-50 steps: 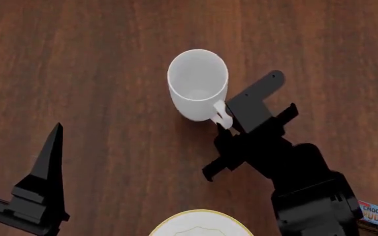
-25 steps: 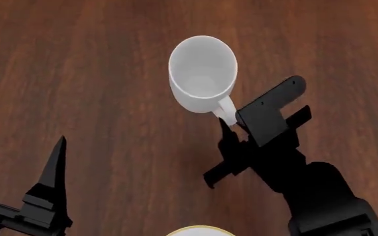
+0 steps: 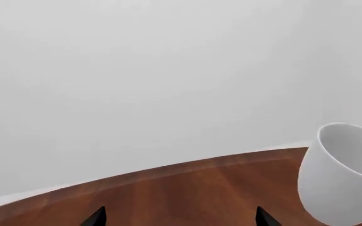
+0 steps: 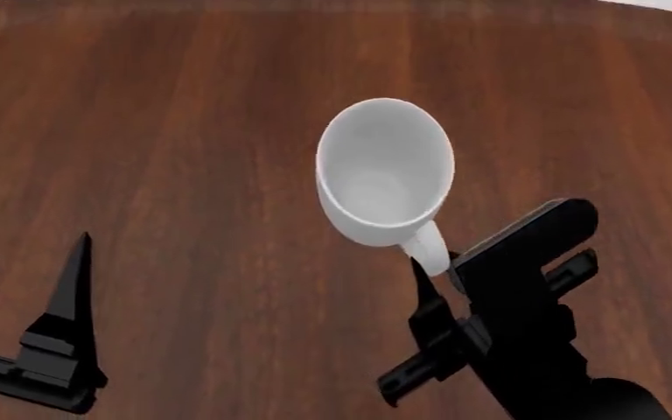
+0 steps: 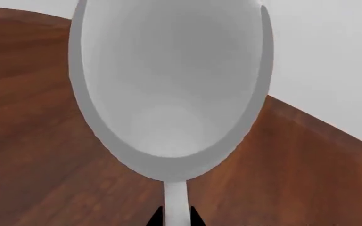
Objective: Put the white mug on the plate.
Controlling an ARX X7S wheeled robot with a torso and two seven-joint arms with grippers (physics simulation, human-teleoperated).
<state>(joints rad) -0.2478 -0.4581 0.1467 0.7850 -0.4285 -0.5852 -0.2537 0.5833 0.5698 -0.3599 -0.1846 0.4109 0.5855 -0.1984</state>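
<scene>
- The table [image 4: 172,131] fills the head view; the plate, glimpsed at the near edge a second ago, has dropped out of sight, so the carry must come back toward the robot.
- The white mug [image 4: 385,171] has risen off the wood, hanging tilted just ahead of the right gripper [image 4: 430,262].
- Its jaws pinch the handle [image 5: 175,200].
- The left gripper [image 3: 177,217] idles, jaws spread, mug off to its side.

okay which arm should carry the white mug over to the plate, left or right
Right. The right gripper is shut on the white mug by its handle, holding it off the table. The left gripper stands apart, empty. The plate is out of view.
</scene>
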